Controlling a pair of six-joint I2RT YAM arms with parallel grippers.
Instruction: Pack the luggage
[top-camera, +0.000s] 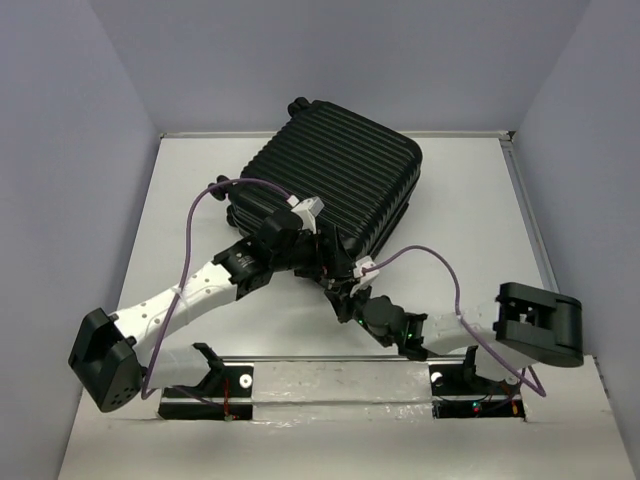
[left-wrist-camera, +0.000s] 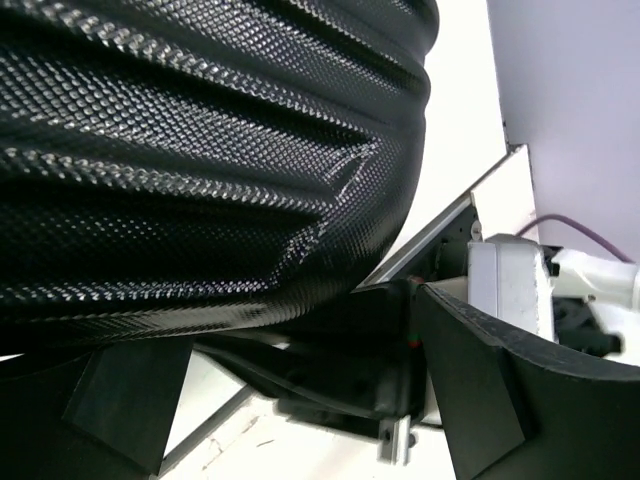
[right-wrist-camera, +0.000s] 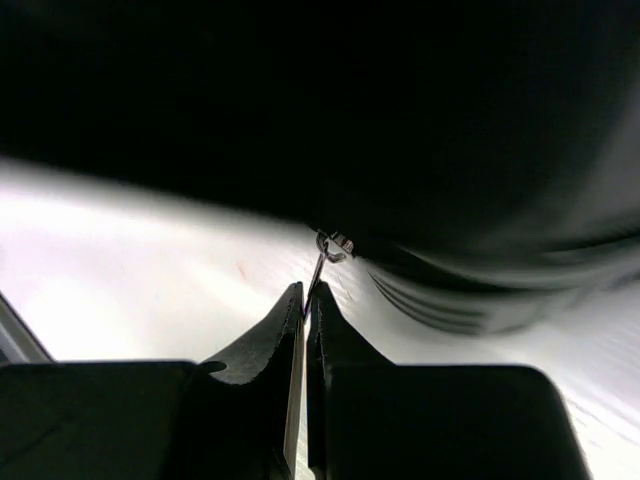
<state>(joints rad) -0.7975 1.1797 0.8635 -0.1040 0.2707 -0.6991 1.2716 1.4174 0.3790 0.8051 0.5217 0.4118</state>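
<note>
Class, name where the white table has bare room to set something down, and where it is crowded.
Bare: white table left of the black ribbed hard-shell suitcase, and right of it toward the wall. Crowded: its near edge, where left hand and right hand meet.

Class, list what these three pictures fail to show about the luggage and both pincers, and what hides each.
Inside of the luggage: every view; the closed shell hides it.
What the metal pull hangs from: right wrist view; dark and blurred.
Tips of the right pincer: top view; the left pincer covers them.
Whether the left pincer touches the luggage: left wrist view; the shell's bulge overlaps its fingers.
</note>
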